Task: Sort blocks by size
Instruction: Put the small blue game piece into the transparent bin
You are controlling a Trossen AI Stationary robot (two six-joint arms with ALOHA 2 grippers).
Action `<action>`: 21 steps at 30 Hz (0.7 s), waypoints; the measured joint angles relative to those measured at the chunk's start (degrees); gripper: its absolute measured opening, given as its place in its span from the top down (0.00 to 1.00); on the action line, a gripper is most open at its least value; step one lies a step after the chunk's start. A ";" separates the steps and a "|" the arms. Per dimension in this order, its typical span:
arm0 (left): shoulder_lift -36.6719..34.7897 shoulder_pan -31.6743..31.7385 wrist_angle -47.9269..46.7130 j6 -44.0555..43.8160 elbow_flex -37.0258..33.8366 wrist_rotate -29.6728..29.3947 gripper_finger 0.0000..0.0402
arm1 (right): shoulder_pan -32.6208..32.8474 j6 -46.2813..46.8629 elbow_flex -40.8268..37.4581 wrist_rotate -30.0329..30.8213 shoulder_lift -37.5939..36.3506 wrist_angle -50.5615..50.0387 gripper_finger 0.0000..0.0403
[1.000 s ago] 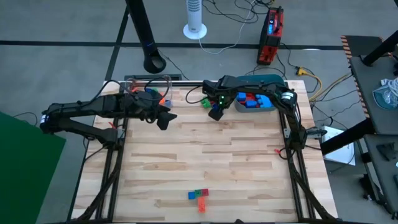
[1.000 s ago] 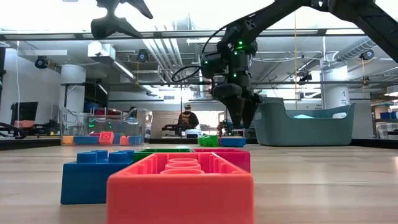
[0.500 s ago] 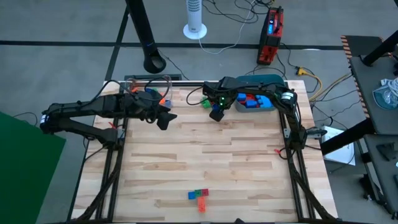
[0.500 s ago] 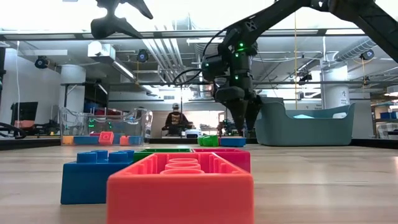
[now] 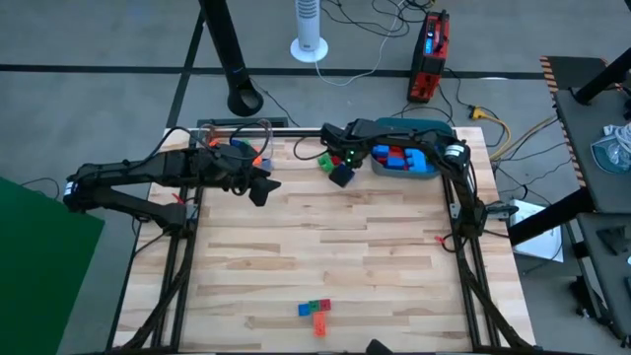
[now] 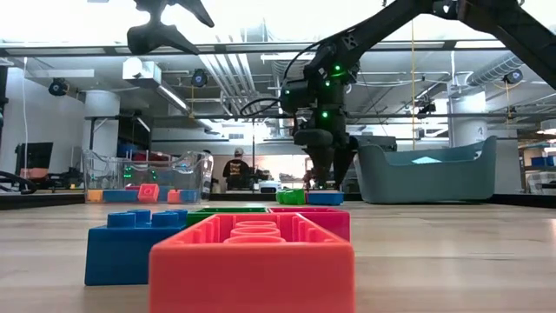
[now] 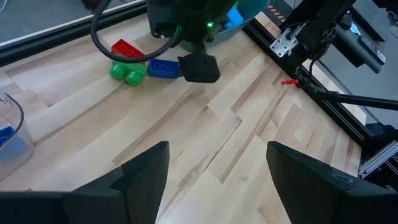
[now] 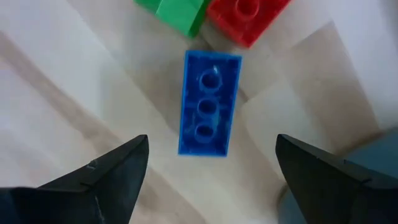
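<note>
The fingers (image 8: 102,174) of the right gripper (image 5: 340,174) are spreading wide, nothing between them, and hovering straight above a blue brick (image 8: 209,103) lying flat on the table (image 5: 325,247) with its hollow underside facing up. Just beside that brick, toward the table's 12 o'clock edge, a green brick (image 7: 127,71) and a red brick (image 7: 127,48) are sitting close together. The teal tub (image 5: 426,168) at about 1 o'clock is holding more blue and red bricks (image 5: 396,158). The left gripper (image 5: 258,187) is waiting above the table at about 10 o'clock, its fingers also spread wide and holding nothing, near the clear box (image 6: 139,178) containing small bricks. At 6 o'clock a small cluster of blue, green and red bricks (image 5: 315,314) is resting near the table edge.
</note>
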 joint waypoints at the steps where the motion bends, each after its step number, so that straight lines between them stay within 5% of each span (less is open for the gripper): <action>1: 0.00 0.00 0.01 0.00 0.01 0.02 0.36 | 0.08 -0.12 -0.10 -0.17 -0.41 -0.60 0.15; 21: -0.02 0.00 0.00 0.20 0.01 0.00 0.36 | 1.29 3.65 -0.22 -0.28 -10.83 -8.74 0.24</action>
